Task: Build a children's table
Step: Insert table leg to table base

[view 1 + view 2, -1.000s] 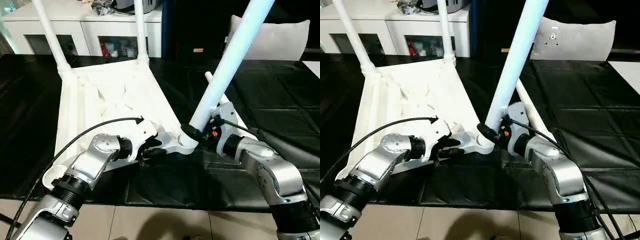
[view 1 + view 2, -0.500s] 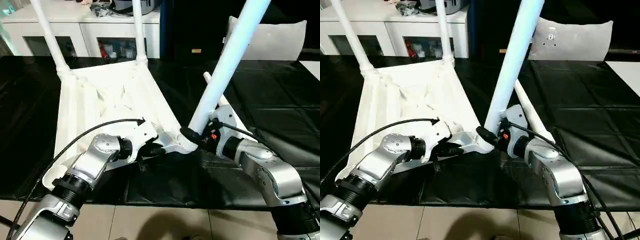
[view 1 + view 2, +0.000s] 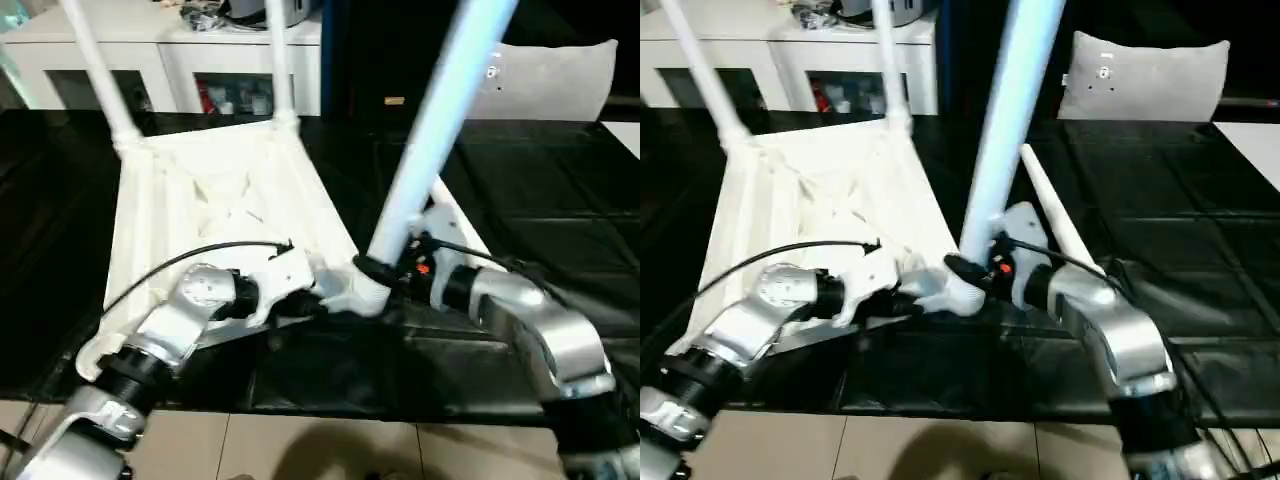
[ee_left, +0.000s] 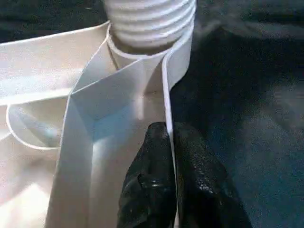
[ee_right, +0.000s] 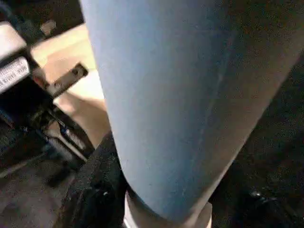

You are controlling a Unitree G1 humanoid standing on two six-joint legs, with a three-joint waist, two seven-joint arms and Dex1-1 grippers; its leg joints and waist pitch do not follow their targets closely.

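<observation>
Left gripper (image 4: 168, 180) pinched tight on the thin side rim of the upturned table top (image 3: 190, 200), beside a corner socket (image 3: 365, 293). Right gripper (image 3: 385, 275) clamped around the base of a leg (image 3: 430, 130) standing tilted in that socket.

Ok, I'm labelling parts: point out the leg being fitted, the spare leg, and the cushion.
leg being fitted (image 3: 430, 130), left eye view, mid-shaft.
spare leg (image 3: 1055, 222), right eye view, its middle, lying on the black table.
cushion (image 3: 1150, 80), right eye view, front face.

Left gripper (image 4: 168, 190) pinched, right gripper (image 3: 385, 275) half-spread.
</observation>
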